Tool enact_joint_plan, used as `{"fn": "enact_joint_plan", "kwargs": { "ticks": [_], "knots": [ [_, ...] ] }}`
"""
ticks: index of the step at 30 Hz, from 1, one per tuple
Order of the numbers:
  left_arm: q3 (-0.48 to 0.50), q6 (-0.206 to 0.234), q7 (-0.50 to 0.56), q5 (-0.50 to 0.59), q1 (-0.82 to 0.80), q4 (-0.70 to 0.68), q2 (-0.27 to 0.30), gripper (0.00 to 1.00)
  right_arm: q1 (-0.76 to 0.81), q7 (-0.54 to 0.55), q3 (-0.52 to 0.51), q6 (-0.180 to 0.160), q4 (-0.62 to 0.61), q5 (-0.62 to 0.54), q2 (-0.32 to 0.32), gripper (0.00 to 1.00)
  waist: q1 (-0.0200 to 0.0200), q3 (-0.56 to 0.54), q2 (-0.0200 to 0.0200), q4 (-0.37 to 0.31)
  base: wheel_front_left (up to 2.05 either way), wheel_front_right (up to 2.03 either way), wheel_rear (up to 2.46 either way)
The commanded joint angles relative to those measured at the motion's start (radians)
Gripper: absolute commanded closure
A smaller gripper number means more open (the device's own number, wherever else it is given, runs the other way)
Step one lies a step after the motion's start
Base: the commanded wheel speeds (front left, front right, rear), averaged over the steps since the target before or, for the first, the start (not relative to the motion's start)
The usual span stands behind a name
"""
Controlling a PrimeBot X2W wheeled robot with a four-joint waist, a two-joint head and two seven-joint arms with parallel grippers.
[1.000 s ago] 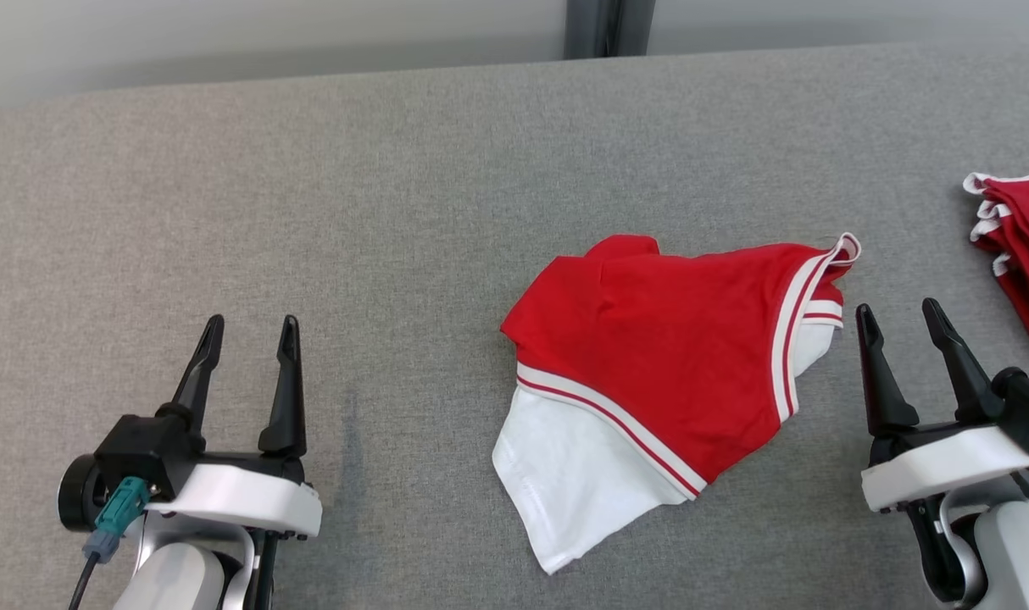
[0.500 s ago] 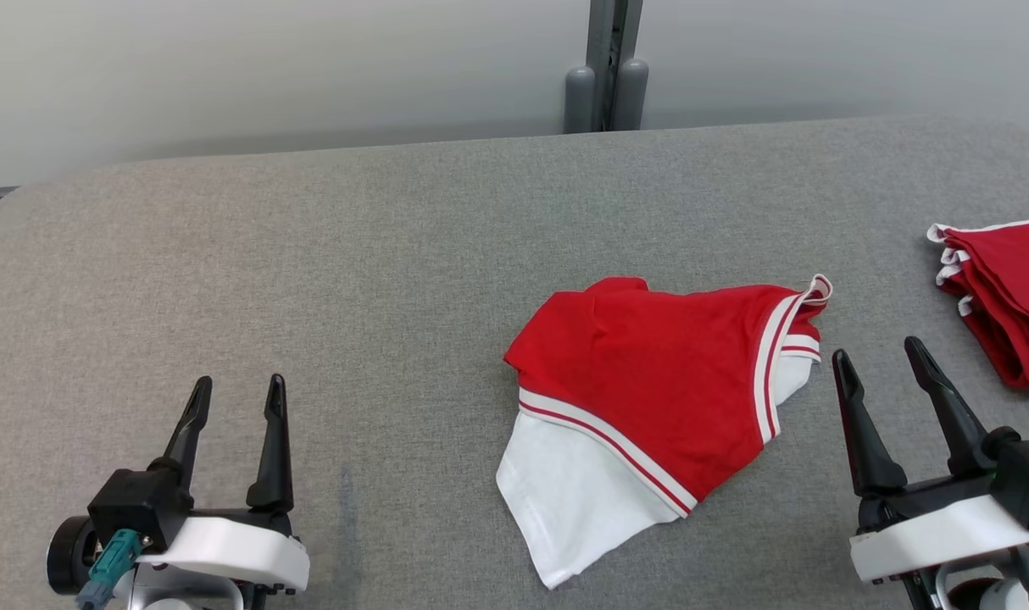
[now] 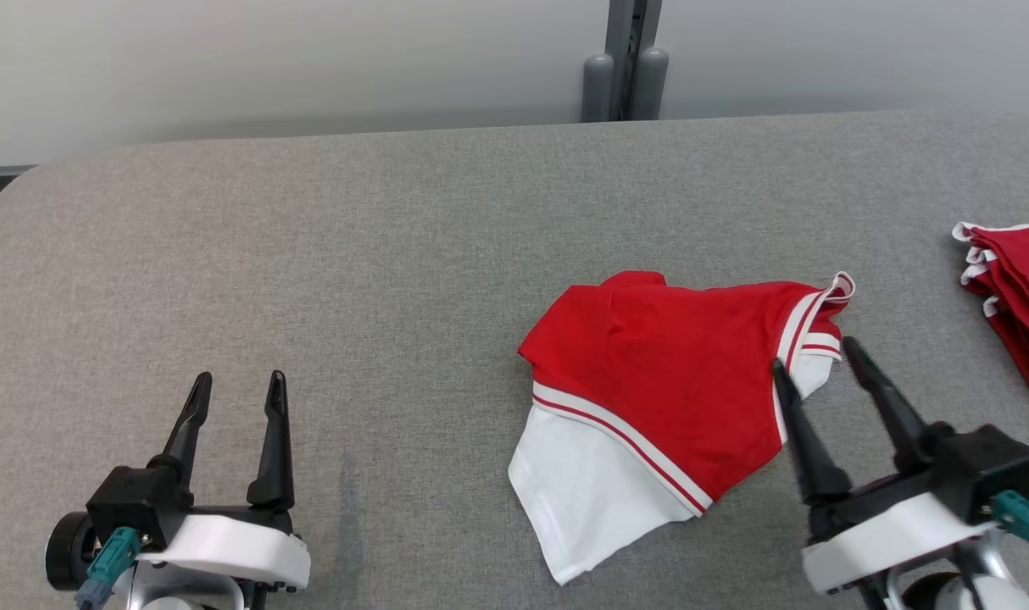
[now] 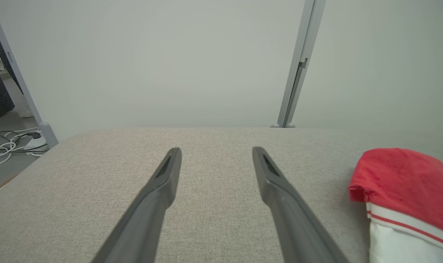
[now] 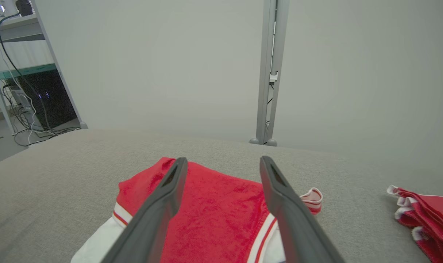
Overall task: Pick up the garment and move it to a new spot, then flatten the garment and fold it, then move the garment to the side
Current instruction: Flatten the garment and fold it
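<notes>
The crumpled red-and-white cloth garment (image 3: pixel 675 381) lies in a loose heap right of the middle of the grey fabric-covered bench (image 3: pixel 311 254). Its red panel is uppermost, a white panel pokes out toward me, and a striped band curls up at its far right corner. I judge this to be the first step, the pick-up, with nothing yet lifted, flattened or folded. My right jaws stand wide apart and hold nothing. Their two long dark fingers (image 3: pixel 798 432) point at the garment's right edge, and in the right wrist view they straddle the red cloth (image 5: pixel 221 208) from above. Whether the nearer fingertip already touches the fabric I cannot tell from these angles; it may only overlap it in the head view. My left jaws are likewise fully parted and empty, fingers (image 3: pixel 269 440) resting low over bare bench well to the left, with the garment at the right margin of the left wrist view (image 4: pixel 400 175). The next move, as I see it, calls for lowering the right jaws onto the garment, closing on a good pinch of cloth and raising it clear. Off to the far right sits a stack of folded red garments with white trim (image 3: pixel 1019 296), which I should not disturb. Behind the bench are a pale wall and a grey upright post (image 3: pixel 625 59).
</notes>
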Motion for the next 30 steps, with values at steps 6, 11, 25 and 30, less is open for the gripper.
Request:
{"fn": "enact_joint_plan", "kwargs": {
  "ticks": [6,11,25,30],
  "knots": [
    [-0.009,-0.005,-0.006,0.001,-0.045,0.007,-0.010,0.00,-0.067,0.040,0.253,0.000,0.060,0.006,-0.066,0.00,0.0000,0.035,0.0000,0.033,0.00,0.00,0.00],
    [-0.021,-0.019,-0.014,0.005,-0.077,0.024,-0.027,0.00,-0.122,0.059,0.463,0.000,0.156,0.039,-0.110,0.00,0.0000,0.062,0.0000,0.063,0.00,0.00,0.00],
    [-0.018,-0.042,-0.034,0.011,-0.110,0.073,-0.068,0.00,-0.251,0.124,0.651,0.000,0.503,0.020,-0.113,0.50,0.0000,0.091,0.0000,0.103,0.00,0.00,0.00],
    [-0.012,-0.046,-0.036,0.016,-0.115,0.077,-0.072,0.00,-0.289,0.076,0.653,0.000,0.505,0.040,-0.086,1.00,0.0000,0.091,0.0000,0.100,0.00,0.00,0.00]
  ]
}}
